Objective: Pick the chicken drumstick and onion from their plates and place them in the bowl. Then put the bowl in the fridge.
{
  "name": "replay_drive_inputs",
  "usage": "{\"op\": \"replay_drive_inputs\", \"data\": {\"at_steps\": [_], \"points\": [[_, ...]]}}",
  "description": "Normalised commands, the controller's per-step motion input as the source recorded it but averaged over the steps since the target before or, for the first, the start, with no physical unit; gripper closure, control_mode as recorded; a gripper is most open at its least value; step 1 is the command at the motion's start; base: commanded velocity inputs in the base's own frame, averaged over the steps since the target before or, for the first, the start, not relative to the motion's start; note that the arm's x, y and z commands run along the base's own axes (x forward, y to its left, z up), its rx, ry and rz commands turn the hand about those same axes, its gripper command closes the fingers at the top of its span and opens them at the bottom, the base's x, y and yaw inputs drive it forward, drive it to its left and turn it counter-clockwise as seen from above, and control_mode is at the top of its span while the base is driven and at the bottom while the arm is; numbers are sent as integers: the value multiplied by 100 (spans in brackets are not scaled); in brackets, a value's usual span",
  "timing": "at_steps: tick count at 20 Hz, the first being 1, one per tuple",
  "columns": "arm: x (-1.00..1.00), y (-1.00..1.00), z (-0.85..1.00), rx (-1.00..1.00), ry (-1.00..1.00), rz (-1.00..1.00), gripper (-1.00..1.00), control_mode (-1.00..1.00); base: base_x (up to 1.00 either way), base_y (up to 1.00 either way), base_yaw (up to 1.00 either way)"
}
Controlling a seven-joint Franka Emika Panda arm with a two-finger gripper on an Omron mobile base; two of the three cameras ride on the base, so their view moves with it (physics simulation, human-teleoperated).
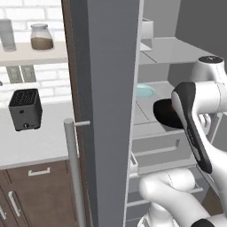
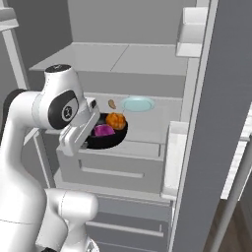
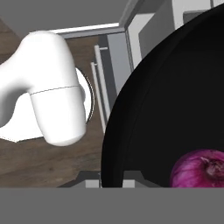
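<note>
The fingers (image 3: 112, 183) were clamped on the rim of the round black bowl (image 2: 116, 138), holding the purple-red onion (image 2: 103, 130) and orange-brown drumstick (image 2: 116, 120), over the open grey fridge's (image 2: 147, 59) shelf.

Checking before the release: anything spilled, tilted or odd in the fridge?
Nothing stands out. The black bowl sits level over the fridge shelf, with the onion and chicken drumstick both inside it. The pincer is shut on the bowl's rim. Whether the bowl already rests on the shelf, I can't tell.
</note>
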Motion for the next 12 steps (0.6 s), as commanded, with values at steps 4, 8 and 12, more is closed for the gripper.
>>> {"op": "replay_drive_inputs", "data": {"at_steps": [4,8,12], "points": [[0,0,0,0,0,0,100,100,46,3,0],[0,0,0,0,0,0,100,100,61,0,3],[56,-4,-9,0,1,7,100,-100,19,0,1]]}}
